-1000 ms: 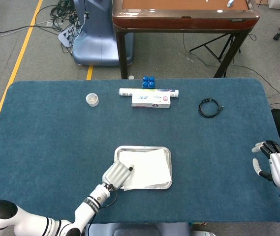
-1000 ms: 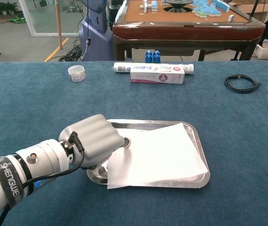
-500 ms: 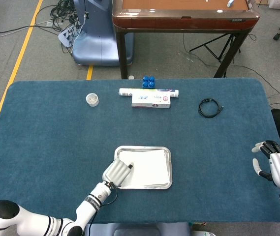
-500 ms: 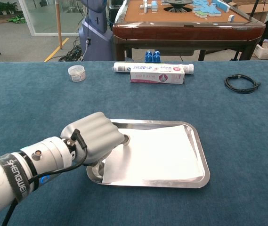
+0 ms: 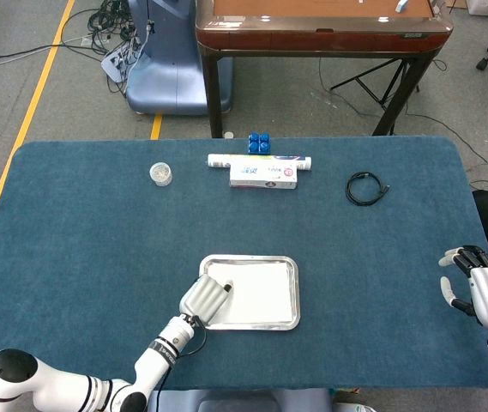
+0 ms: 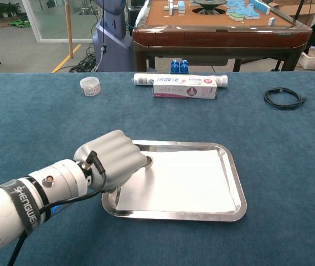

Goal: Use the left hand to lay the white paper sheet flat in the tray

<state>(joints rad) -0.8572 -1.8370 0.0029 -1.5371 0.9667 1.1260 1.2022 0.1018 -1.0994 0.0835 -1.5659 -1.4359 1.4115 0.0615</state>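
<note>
The left hand (image 6: 113,160) is curled over the tray's (image 6: 232,213) nine-o'clock edge, one fingertip pressing on the white paper sheet (image 6: 185,180), apparently to pin it down; whether it pinches the sheet I cannot tell. The sheet lies flat inside the tray. At three o'clock, well apart, the right hand (image 5: 475,287) waits with fingers spread, holding nothing.

bright even lighting, soft shadows, sharp focus
</note>
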